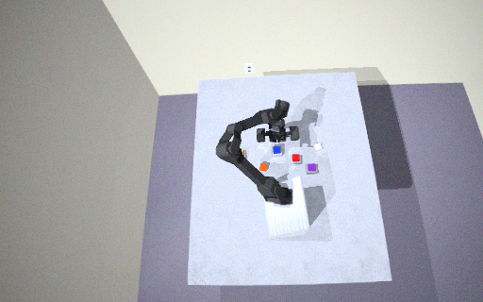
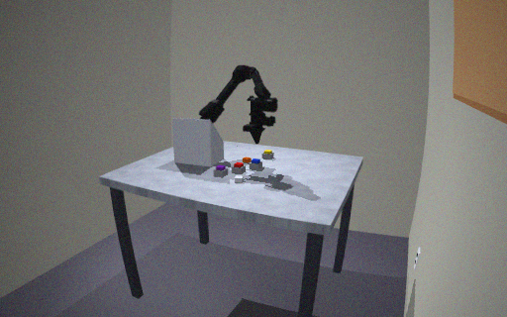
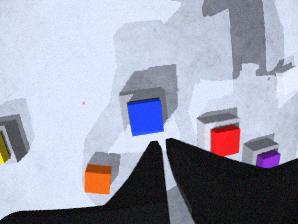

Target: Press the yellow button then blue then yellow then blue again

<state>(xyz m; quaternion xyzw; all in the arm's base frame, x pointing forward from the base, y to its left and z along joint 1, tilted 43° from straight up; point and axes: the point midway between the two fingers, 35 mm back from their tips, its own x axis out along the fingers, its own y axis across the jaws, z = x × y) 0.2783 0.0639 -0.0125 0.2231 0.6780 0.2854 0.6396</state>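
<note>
The blue button (image 1: 276, 150) (image 2: 255, 161) (image 3: 145, 116) sits in a grey housing, its cap standing up. My gripper (image 1: 277, 140) (image 2: 256, 142) (image 3: 161, 147) is shut with nothing between the fingers. It points down and hangs above the table near the blue button, with a clear gap under the tips in the exterior view. In the wrist view the blue cap shows just beyond and slightly left of the tips. The yellow button (image 1: 242, 153) (image 2: 267, 153) (image 3: 3, 147) stands apart from it, partly hidden by the arm in the top view and cut by the left edge in the wrist view.
A red button (image 1: 295, 158) (image 2: 239, 164) (image 3: 225, 141) and a purple button (image 1: 311, 167) (image 2: 221, 168) (image 3: 268, 159) stand on the other side. An orange block (image 1: 263, 167) (image 2: 247, 159) (image 3: 97, 181) and a white block (image 1: 318, 146) (image 2: 239, 179) lie nearby. A white wedge-like body (image 1: 288, 223) (image 2: 190, 144) stands by the arm's base.
</note>
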